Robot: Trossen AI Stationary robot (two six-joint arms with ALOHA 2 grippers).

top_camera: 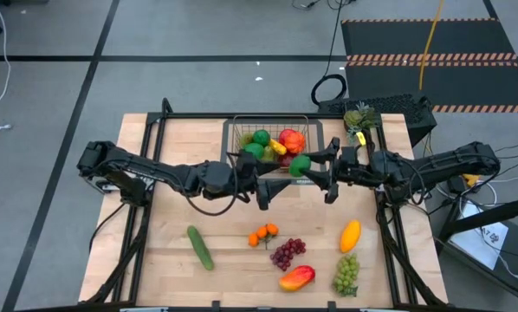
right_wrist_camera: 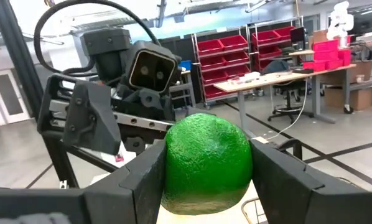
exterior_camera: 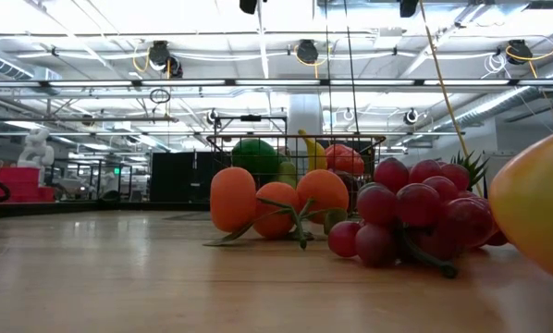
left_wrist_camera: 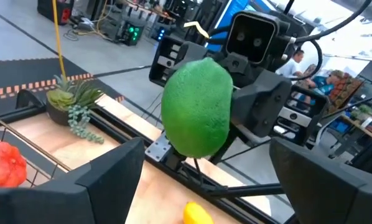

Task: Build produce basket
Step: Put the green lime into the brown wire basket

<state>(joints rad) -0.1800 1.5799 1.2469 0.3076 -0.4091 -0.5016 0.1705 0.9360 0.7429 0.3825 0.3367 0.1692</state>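
The wire basket [top_camera: 238, 130] stands at the table's far middle and holds green, red and yellow produce; it also shows in the low view [exterior_camera: 223, 148]. My right gripper [top_camera: 313, 166] is shut on a green lime [top_camera: 300, 165] in the air just near of the basket's near right corner. My left gripper [top_camera: 257, 178] is open and faces the lime from the left. In the left wrist view its fingers [left_wrist_camera: 105, 180] stand wide on either side of the lime [left_wrist_camera: 195, 106] without touching it. More produce lies on the near part of the table. My right gripper [right_wrist_camera: 208, 163] pinches the lime between its two fingers, one on each opposite side [right_wrist_camera: 173, 168]. The fingers come level from the table's right side. The lime is lifted clear of the table and the basket.
On the near table lie a cucumber [top_camera: 200, 247], oranges [top_camera: 263, 234], purple grapes [top_camera: 287, 253], a red-yellow mango [top_camera: 296, 277], green grapes [top_camera: 346, 274] and an orange fruit [top_camera: 350, 235]. A spiky green piece [top_camera: 359, 120] stands at the far right.
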